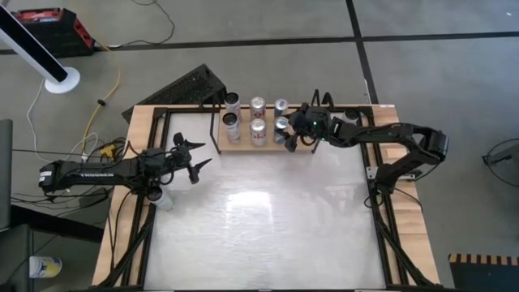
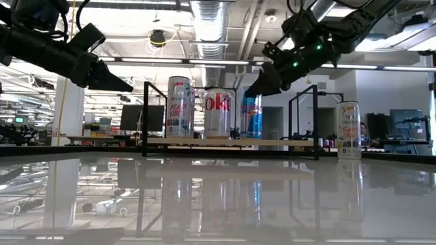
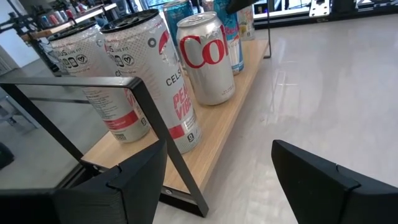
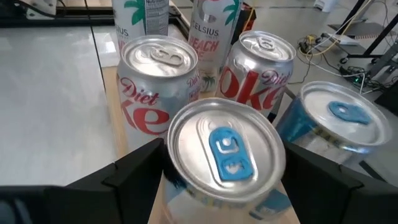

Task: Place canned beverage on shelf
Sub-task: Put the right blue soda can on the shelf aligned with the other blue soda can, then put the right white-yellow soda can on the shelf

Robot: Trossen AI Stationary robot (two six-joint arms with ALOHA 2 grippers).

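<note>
The shelf (image 1: 243, 146), a light-wood board in a black wire frame, stands at the table's far edge with several cans upright on it: two Celsius cans (image 3: 155, 81), two Diet Cokes and blue cans. My right gripper (image 1: 290, 135) is at the shelf's right end, shut on a silver-topped blue can with a blue tab (image 4: 224, 155). It also shows in the low view (image 2: 257, 88). My left gripper (image 1: 197, 156) hangs open and empty above the table, just near and left of the shelf's left end; its wrist view (image 3: 217, 155) looks along the shelf. My right gripper pinches the blue can between its two fingers, one on each side of the can's upper wall just under the rim (image 4: 171, 168). The fingers slant down from the table's right side. The can stands upright with its bottom on the shelf board (image 2: 251, 116).
The shelf's black wire uprights (image 2: 145, 116) stand at both ends. A further can (image 2: 348, 129) stands on the table beyond the shelf's right end in the low view. A pale can-like thing (image 1: 162, 197) sits by the left arm. Wood strips edge the white tabletop (image 1: 259, 227).
</note>
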